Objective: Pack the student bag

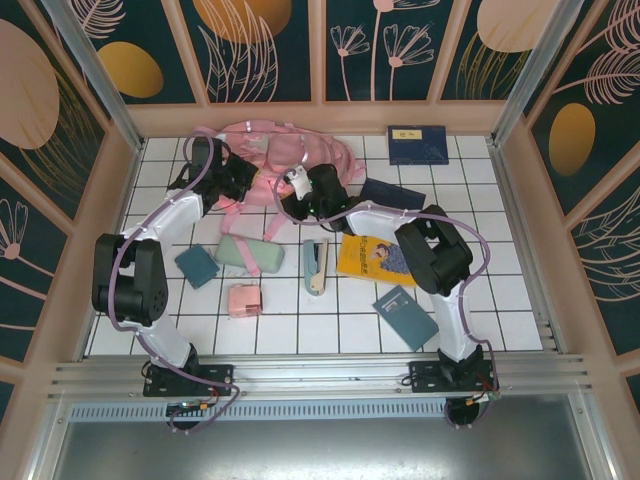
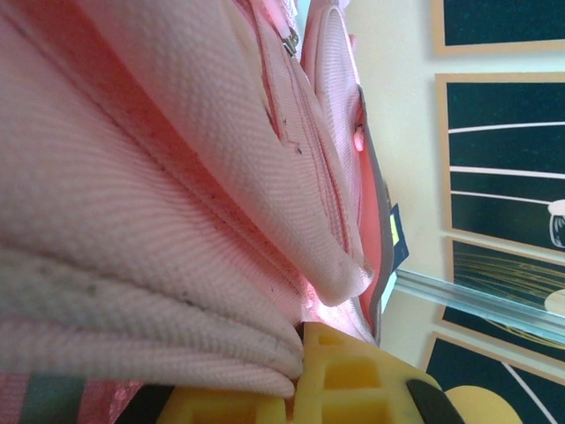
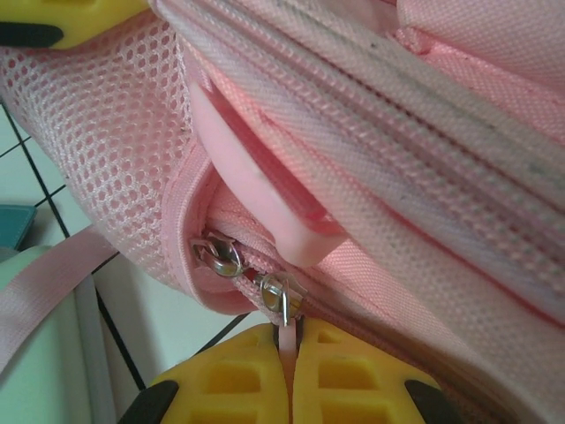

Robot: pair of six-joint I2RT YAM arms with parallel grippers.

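At the far middle of the table we see the bag slumped near the back wall, with its straps trailing toward the arms. Our left pincer sits at the bag's left edge. In its wrist view its fingers are drawn together, with a thick fold of pink cloth ending right at the seam between them, so it looks clamped on the bag. Our right pincer is pressed against the bag's near side, its jaws closed on the thin pink zip tab that hangs from one of two metal sliders beside a mesh pocket.

Nearer the arms, loose on the tiles, lie a green case, a teal pad, a pink box, a stapler, a yellow book and a teal book. A blue book lies just right of the bag.
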